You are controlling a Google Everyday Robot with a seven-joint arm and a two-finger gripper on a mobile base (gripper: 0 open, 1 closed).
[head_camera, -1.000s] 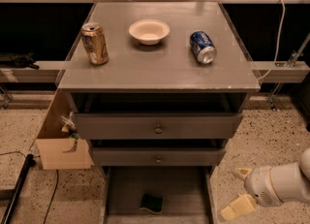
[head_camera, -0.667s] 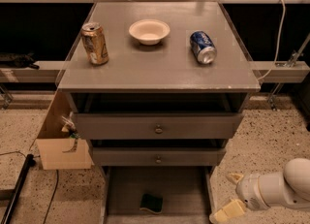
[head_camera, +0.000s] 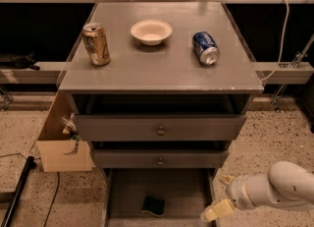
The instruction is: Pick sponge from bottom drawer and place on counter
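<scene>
**Hovering low at the drawer's right wall**

We see the smooth white arm (head_camera: 287,189) stretching in from the right edge of the scene, low down, nearly level and pointing left. Its gripper (head_camera: 222,194) sits just beside the right wall of the bottom drawer (head_camera: 189,191), towards the near corner. The two pale yellow fingertips (head_camera: 218,210) are spread apart with nothing between them.

That drawer is a shallow grey tray, pulled out over the speckled floor (head_camera: 274,137). We spot the sponge (head_camera: 153,205) lying flat in it, near the middle and towards the near end. Its dark green face is up and it is well apart from the gripper.

Above the tray are two grey drawer fronts (head_camera: 160,128), each with a small round knob. The counter (head_camera: 162,69) is matte grey with a scuffed near edge. On it a gold can (head_camera: 96,43) stands upright at left, a shallow cream bowl (head_camera: 151,31) sits in the middle, and a blue can (head_camera: 205,47) lies on its side at right.
</scene>
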